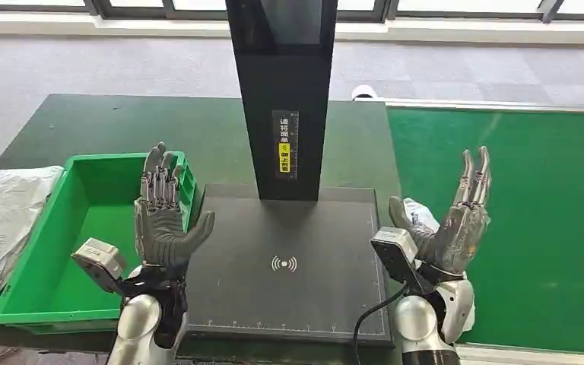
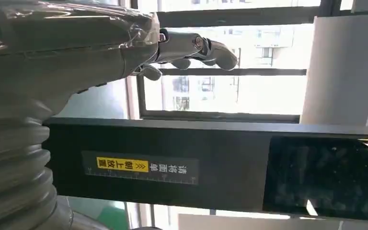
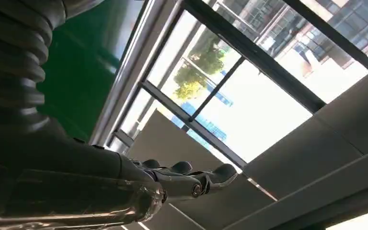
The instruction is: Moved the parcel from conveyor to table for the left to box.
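I can read a label [image 1: 284, 144] on the black upright post [image 1: 283, 91]: white characters 请将面单 over a yellow strip 朝上放置 with arrow marks, also seen in the left wrist view. On the dark pad [image 1: 289, 266] at its foot I see a white wireless-wave symbol [image 1: 284, 264].

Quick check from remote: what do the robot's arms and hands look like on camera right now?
Both arms are silver at the forearm. The left robot hand and right robot hand are grey with darker metallic fingers and grey ribbed wrist covers. Each wrist carries a small grey camera box; a black cable runs beside the right forearm.
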You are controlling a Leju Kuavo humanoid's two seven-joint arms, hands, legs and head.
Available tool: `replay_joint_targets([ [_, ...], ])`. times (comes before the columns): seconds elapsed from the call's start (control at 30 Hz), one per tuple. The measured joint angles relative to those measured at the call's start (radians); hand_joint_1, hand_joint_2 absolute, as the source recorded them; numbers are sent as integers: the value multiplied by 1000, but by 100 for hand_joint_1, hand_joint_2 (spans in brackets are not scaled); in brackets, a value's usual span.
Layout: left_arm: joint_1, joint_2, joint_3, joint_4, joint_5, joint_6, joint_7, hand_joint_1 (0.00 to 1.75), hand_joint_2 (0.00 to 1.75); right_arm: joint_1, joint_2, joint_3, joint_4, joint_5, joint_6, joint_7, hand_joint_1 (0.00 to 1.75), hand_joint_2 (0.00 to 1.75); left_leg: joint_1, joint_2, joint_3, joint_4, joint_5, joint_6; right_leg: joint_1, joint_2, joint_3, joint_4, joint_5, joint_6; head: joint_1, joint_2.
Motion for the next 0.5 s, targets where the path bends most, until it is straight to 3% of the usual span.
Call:
replay_joint_targets([
  [0.1, 0, 0, -1, 0, 0, 1, 0, 0, 175, 1, 0, -3, 0, 10, 0, 9, 0, 175, 0, 0, 0, 0, 0, 0, 0, 0, 0, 0, 0, 0, 0, 0],
  [0.2, 4, 0, -1, -2, 13, 26, -2, 0, 175, 9, -1, -66, -12, 229, 0, 192, 0, 175, 0, -2, 0, 0, 0, 0, 0, -1, 1, 0, 0, 0, 0, 0],
  [0.33, 19, 2, 2, -16, 16, 33, -3, 0, 175, 15, -1, -187, -12, 246, 0, 188, 0, 175, 0, -1, 0, 0, 0, 0, -1, -1, 0, 0, 0, 0, 0, 0],
  [0.5, 20, 2, 2, -23, 16, 34, -3, 0, 175, 17, 0, -230, -12, 263, 1, 185, 0, 175, 0, -2, 0, 0, 0, 0, -1, -1, 0, 0, 0, 0, 0, 0],
])
